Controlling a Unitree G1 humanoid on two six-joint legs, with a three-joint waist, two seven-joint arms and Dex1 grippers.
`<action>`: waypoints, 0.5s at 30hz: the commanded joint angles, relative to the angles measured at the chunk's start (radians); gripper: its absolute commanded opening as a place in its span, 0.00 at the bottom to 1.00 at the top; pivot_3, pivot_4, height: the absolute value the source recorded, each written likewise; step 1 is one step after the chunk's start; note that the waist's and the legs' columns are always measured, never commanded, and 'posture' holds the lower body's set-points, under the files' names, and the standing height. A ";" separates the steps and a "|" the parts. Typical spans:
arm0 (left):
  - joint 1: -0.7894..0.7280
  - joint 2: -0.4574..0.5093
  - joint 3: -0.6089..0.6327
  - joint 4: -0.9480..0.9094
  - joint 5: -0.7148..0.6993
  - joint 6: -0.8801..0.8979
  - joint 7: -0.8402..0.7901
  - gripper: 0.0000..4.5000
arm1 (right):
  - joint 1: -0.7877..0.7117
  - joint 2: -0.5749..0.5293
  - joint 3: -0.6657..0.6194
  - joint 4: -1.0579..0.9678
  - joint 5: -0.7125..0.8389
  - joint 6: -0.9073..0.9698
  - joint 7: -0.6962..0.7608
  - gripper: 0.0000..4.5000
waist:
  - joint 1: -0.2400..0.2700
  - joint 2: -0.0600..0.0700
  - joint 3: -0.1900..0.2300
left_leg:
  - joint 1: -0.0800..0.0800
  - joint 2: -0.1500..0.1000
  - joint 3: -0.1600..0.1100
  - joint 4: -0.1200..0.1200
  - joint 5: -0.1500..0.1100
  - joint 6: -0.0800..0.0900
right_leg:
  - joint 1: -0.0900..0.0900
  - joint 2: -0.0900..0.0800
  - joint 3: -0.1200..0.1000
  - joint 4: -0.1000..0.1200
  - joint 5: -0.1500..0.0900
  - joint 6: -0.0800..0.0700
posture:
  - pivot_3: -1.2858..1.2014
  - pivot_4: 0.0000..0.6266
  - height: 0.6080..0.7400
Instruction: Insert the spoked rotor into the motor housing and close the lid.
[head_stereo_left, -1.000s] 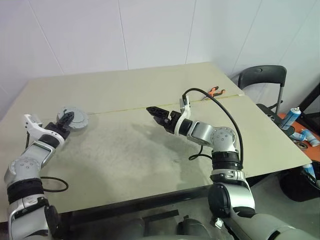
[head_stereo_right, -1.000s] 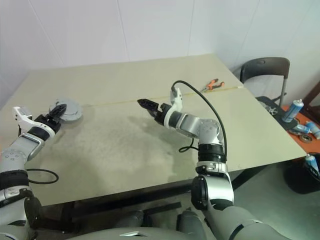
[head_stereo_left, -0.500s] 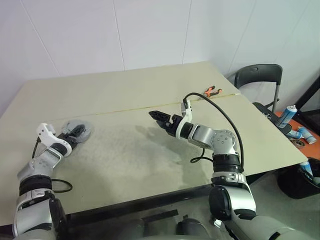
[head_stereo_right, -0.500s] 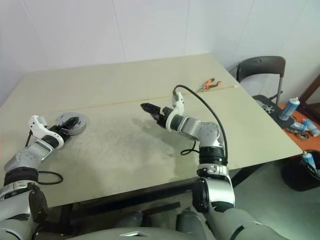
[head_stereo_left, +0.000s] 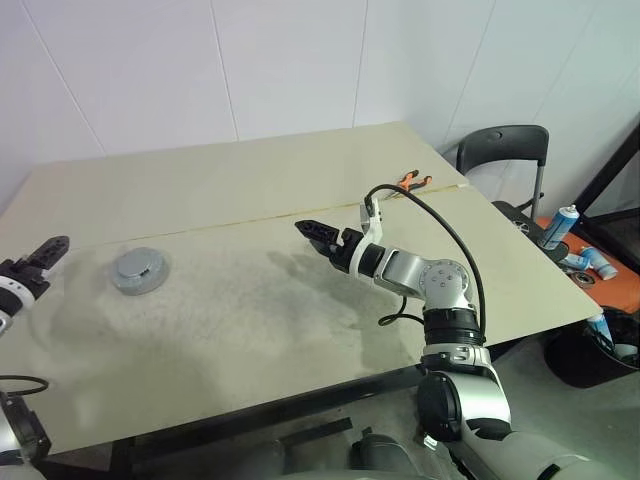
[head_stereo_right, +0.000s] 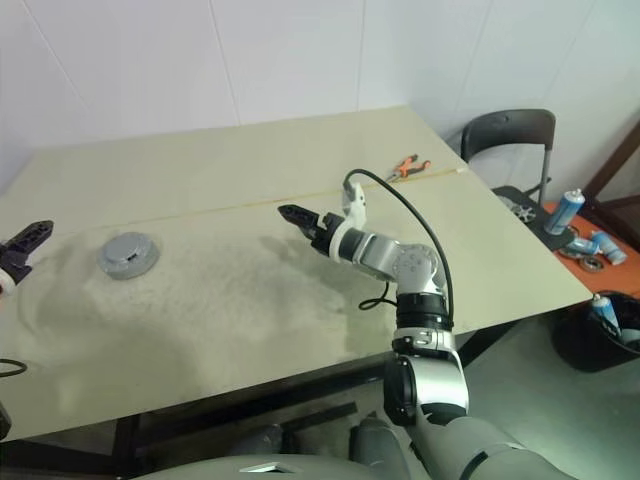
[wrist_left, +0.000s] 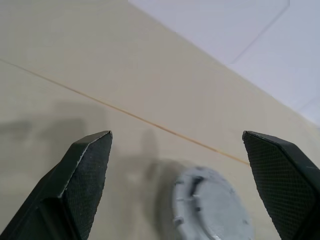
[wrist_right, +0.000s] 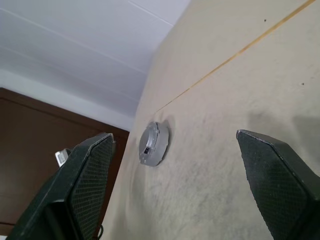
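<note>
The motor housing (head_stereo_left: 138, 270) is a round grey puck lying on the left part of the beige table, with the silver-white lid (head_stereo_left: 136, 264) flat on top of it. The spoked rotor is hidden. My left gripper (head_stereo_left: 42, 252) hangs open at the table's left edge, well clear of the puck; the left wrist view has the puck (wrist_left: 212, 206) ahead between the wide-apart fingers (wrist_left: 85, 165). My right gripper (head_stereo_left: 310, 229) hovers open over the middle of the table, pointing left toward the distant puck (wrist_right: 154, 144) and holding nothing.
Orange-handled pliers (head_stereo_left: 415, 182) lie at the table's far right edge by a thin yellow seam line (head_stereo_left: 230, 225). A black chair (head_stereo_left: 500, 150) and spray cans (head_stereo_left: 556, 228) stand beyond the right side. A black cable (head_stereo_left: 425, 215) loops off the right forearm.
My left gripper has opened, let go of the puck and drawn back to the left, away from it. The puck stays on the table. The camera view shifted; the right arm kept still.
</note>
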 joint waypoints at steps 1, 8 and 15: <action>-0.047 0.039 0.024 -0.021 0.004 -0.026 -0.043 0.98 | -0.016 -0.007 0.001 -0.035 0.010 0.002 0.018 0.92 | 0.003 0.000 0.000 | 0.000 0.000 0.000 0.000 0.000 0.000 | 0.000 0.000 0.000 0.000 0.000 0.000 | 0.52 0.00 1.00; -0.016 -0.111 -0.064 -0.429 -0.071 0.165 -0.098 0.98 | -0.018 -0.071 0.030 -0.086 -0.025 -0.025 0.052 0.92 | 0.016 0.000 0.000 | -0.001 0.000 0.000 -0.001 0.000 0.000 | 0.000 -0.001 0.000 -0.001 0.000 0.000 | 0.52 0.00 1.00; 0.004 -0.316 -0.238 -0.888 -0.132 0.318 -0.046 0.98 | -0.015 -0.183 0.141 -0.178 -0.166 -0.152 0.120 0.92 | 0.011 0.000 0.000 | -0.001 -0.001 0.000 0.000 0.000 0.000 | 0.000 0.000 0.001 0.000 0.000 0.000 | 0.52 0.00 1.00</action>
